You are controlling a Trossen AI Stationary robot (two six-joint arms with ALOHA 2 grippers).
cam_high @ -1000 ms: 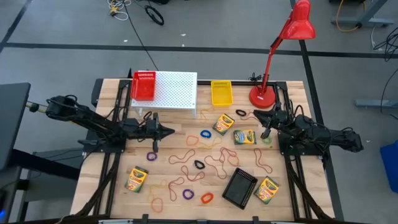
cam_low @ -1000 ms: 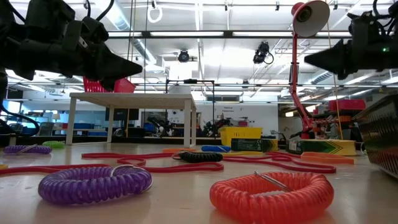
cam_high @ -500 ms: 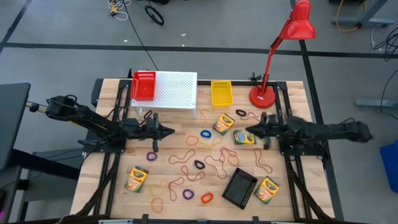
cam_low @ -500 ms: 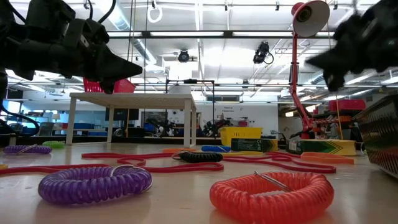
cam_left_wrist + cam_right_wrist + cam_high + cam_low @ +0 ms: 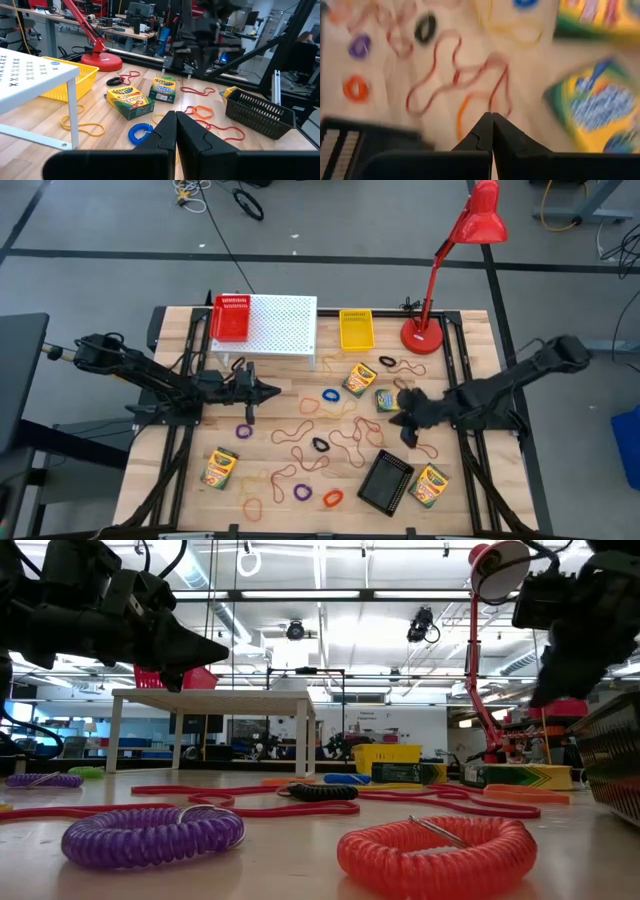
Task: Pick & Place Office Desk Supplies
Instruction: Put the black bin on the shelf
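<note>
- Supplies are lying scattered over the desk (image 5: 170, 330): crayon boxes (image 5: 394, 400), reddish-orange rubber bands (image 5: 300, 430) and coiled elastic loops (image 5: 320, 445).
- Rubber bands are looking thin, limp and light; judging by that, pinching one strand where it is arching off the wood should be working best.
- Crayon boxes are seeming stiff cardboard, best taken across the narrow sides.
- Right pincer (image 5: 407, 435) is reaching low over mid-desk, tilting down, its fingers pressed together and gripping nothing, beside the black basket (image 5: 386, 480).
- Left pincer (image 5: 270, 391) is hanging level above the desk near the white perforated stand (image 5: 280, 325), fingers closed and empty.
</note>
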